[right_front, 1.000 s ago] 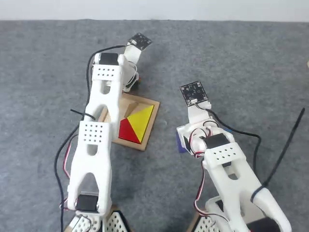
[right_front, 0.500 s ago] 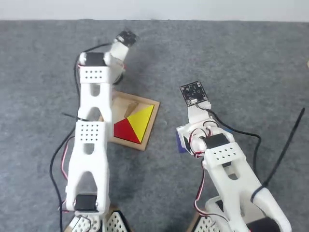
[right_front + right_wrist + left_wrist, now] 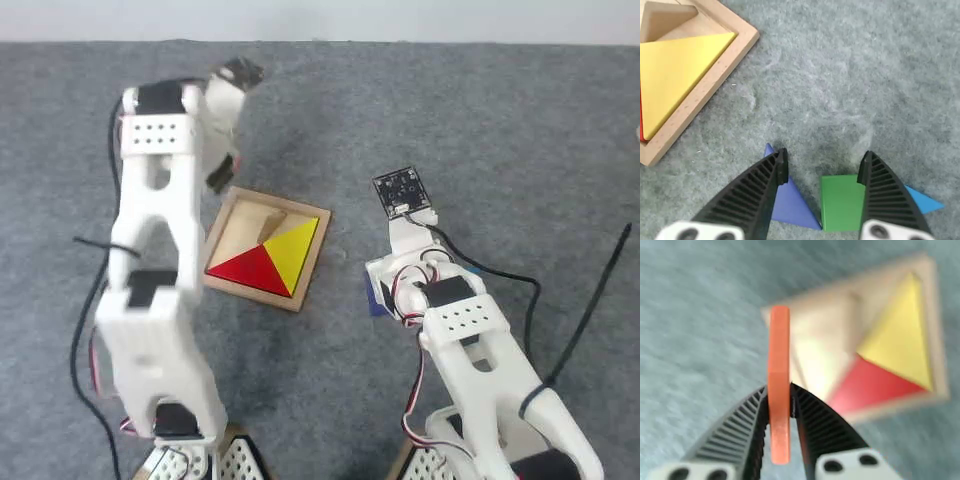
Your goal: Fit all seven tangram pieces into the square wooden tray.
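Note:
The square wooden tray lies on the grey carpet and holds a red triangle and a yellow triangle; its far part is bare wood. My left gripper is shut on an orange piece held on edge, above the carpet just off the tray. In the high view that gripper hangs by the tray's far left corner. My right gripper stands open over a green piece, with a violet-blue triangle and a light blue piece beside it.
Grey carpet surrounds the tray on all sides. The right arm's body stands right of the tray, with a blue piece showing at its near edge. The tray's corner lies a short way from the right gripper's fingers.
The left arm has swung left, off the tray's far corner, uncovering the tray's left side and the red triangle. The right arm has not moved.

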Tool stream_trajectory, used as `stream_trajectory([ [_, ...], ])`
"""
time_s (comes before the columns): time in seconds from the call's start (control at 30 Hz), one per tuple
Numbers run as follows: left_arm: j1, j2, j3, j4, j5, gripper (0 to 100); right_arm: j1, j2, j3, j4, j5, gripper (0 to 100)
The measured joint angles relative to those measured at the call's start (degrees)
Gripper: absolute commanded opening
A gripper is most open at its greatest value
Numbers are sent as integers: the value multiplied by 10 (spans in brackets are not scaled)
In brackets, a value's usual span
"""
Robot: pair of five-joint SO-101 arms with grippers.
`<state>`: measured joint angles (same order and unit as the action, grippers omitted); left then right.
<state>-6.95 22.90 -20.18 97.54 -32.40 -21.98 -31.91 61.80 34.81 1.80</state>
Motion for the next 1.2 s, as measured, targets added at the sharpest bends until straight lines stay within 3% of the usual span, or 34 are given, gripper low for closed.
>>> stream_trajectory([
  [0.17,1,-48,213,-84,-11,13,0,1,0,0,0,241],
  [0.37,4,-51,316,-167,-13,15,1,1,0,0,0,241],
  [0.57,3,-52,325,-205,-13,62,-1,1,0,0,0,241],
  [1.2,-19,-62,278,-193,-13,73,0,1,0,0,0,241],
])
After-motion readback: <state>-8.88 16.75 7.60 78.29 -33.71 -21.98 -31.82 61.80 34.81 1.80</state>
